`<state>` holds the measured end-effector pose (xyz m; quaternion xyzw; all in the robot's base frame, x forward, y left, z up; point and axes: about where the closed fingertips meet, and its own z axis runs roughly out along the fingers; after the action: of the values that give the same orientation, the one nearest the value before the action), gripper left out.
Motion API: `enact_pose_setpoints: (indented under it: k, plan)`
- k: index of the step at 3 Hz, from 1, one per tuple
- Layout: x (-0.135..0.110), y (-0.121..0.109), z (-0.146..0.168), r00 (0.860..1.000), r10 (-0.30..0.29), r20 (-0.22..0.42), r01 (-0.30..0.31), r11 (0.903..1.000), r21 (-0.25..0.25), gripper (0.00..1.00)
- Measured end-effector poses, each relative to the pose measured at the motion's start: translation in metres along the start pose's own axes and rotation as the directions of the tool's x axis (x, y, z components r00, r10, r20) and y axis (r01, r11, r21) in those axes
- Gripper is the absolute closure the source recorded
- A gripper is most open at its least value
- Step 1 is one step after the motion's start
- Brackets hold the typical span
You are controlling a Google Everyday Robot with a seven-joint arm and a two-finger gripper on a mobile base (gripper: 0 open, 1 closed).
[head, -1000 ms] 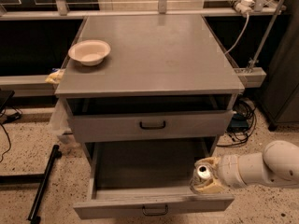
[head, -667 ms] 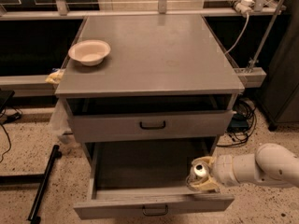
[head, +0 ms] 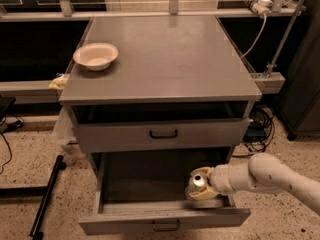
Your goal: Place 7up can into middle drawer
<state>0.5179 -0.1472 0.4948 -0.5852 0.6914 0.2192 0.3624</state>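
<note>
Silvery and shiny-topped, the can (head: 198, 180) sits in the gripper (head: 201, 189), whose cream fingers (head: 204, 194) are clamped round its body. It is inside the open drawer (head: 165, 218), at the right front corner, just behind the low front panel. I cannot tell whether its base touches the tray floor.

Its long axis is strongly tilted. The pull-tab end points up and toward the camera.

Risks, as I judge them:
- Released on that lean, or above the floor, the can could topple and roll along the tray.
- The front panel and right wall are close, so opening fingers might catch one of them or nudge the can over.
- The upper drawer (head: 162, 134) is behind the arm, and a lift that drifts back could strike it.
</note>
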Motion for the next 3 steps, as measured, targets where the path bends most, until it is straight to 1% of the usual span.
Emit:
enact_pose_setpoints:
  k: [1, 2, 3]
  plan:
    - [0.011, -0.009, 0.034, 1.000, -0.009, 0.014, 0.009, 0.9994, -0.033, 1.00]
    - [0.020, -0.017, 0.058, 1.000, -0.018, 0.018, 0.019, 0.9986, -0.049, 1.00]
    - [0.038, -0.028, 0.081, 1.000, -0.028, 0.010, 0.029, 0.9980, -0.055, 1.00]
